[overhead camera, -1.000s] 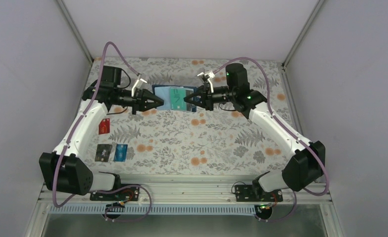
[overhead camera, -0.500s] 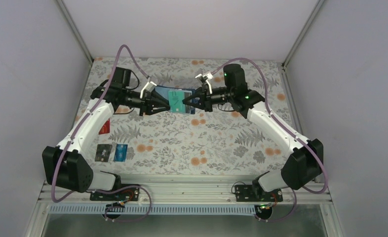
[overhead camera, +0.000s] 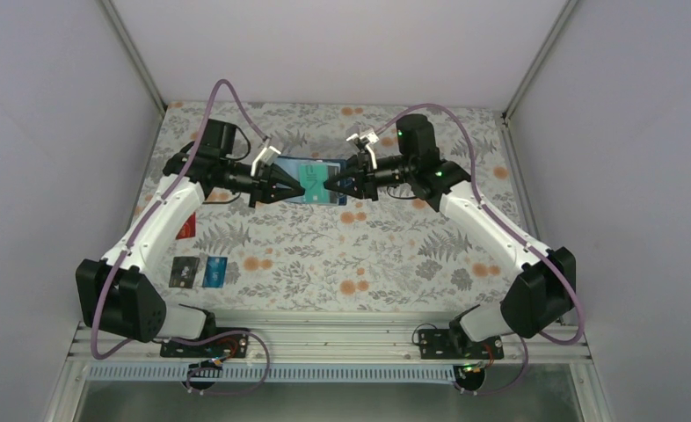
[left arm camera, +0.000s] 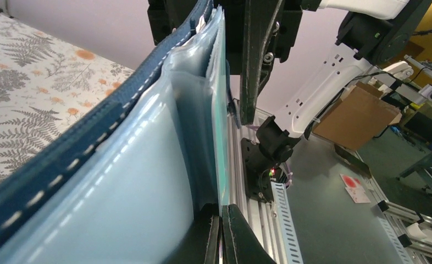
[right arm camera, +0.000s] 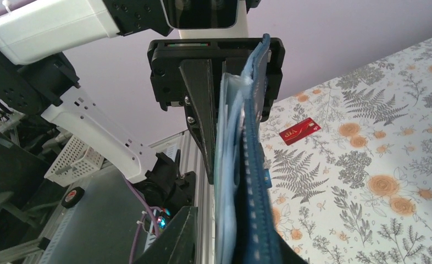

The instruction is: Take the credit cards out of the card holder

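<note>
The left claw (overhead camera: 300, 186) pinches shut on a teal card (overhead camera: 311, 174) in the card holder (overhead camera: 317, 181), which the right claw (overhead camera: 329, 184) loosely grips.

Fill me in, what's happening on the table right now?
Both arms hold the card holder up between them at the back of the table. The left gripper is shut on a teal card still in the pockets, while the right gripper holds the holder's other end. Three cards already lie out at the left: a red card, a black card and a blue card.

Both arms reach inward, left pincer (overhead camera: 300, 187) (clamped) facing right pincer (overhead camera: 330, 182).
</note>
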